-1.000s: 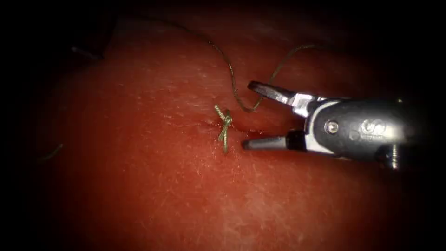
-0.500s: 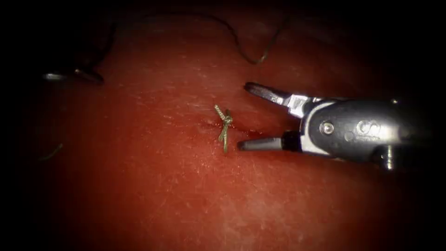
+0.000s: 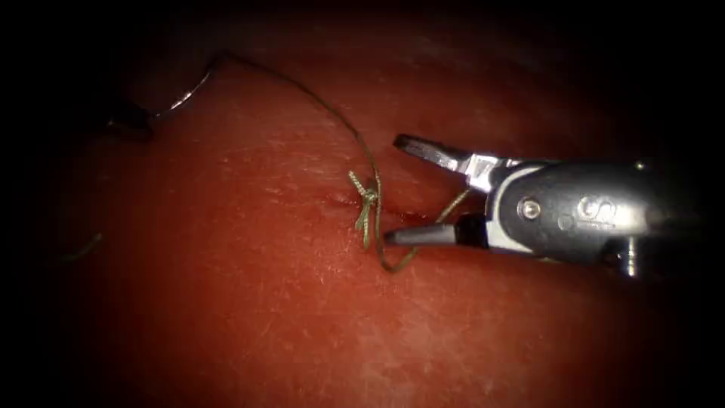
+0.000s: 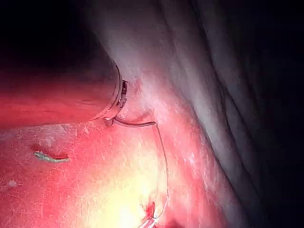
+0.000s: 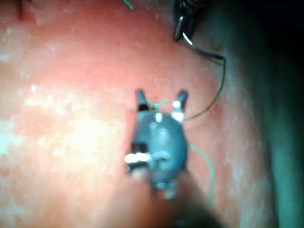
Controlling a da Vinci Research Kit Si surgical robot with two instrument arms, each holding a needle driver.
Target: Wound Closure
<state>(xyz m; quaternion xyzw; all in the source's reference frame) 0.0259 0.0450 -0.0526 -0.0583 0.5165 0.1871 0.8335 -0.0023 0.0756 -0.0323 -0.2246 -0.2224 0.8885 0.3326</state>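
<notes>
The needle (image 3: 185,94) lies far from the knot (image 3: 365,198), off to the knot's upper left at the dim edge of the tissue (image 3: 302,317), and I see it as a thin bright curve held at one end by my left tool (image 3: 128,121); it is not in the tissue. The left tool's jaws look clamped on it, though they are dark and hard to make out. The thread (image 3: 332,117) runs from the needle in a long arc down to the knot, passes just right of it, loops under the lower jaw of my right tool (image 3: 393,189) and rises between that tool's jaws. The right tool's jaws stand wide apart, holding nothing, with the lower tip just right of the knot and the upper tip above and to the right of it. The knot sits on the closed cut (image 3: 393,215), its two short ends pointing up and down. A loose cut end (image 3: 83,248) lies well left of the knot.
</notes>
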